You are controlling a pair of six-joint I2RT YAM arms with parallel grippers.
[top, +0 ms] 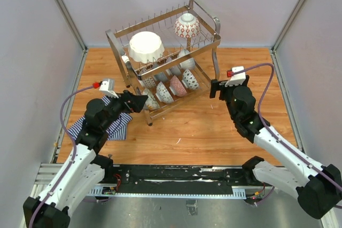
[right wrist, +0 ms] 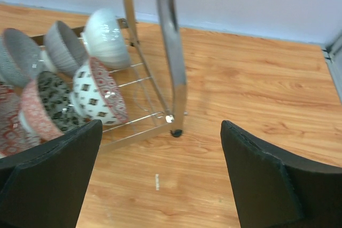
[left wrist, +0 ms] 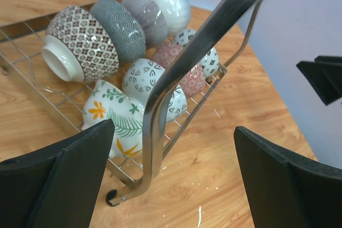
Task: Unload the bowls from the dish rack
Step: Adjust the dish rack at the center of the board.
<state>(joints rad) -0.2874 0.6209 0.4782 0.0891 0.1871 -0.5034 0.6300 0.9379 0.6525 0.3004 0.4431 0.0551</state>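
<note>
Approach step, no bowl lifted yet. The dish rack (top: 184, 54) stands mid-tabletop, bowls (top: 171, 86) on both tiers. Left gripper (top: 138, 101) and right gripper (top: 216, 88) flank its lower tier, jaws wide, empty. Next, likely: left reaches past the rack's leg for the floral bowl (left wrist: 109, 113).

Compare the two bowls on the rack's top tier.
The plain bowl is larger than the lattice bowl. The plain bowl is all white; the lattice bowl has a red pattern. The plain bowl sits left on the tier, the lattice bowl right. Both rest foot-up on the rack.
</note>
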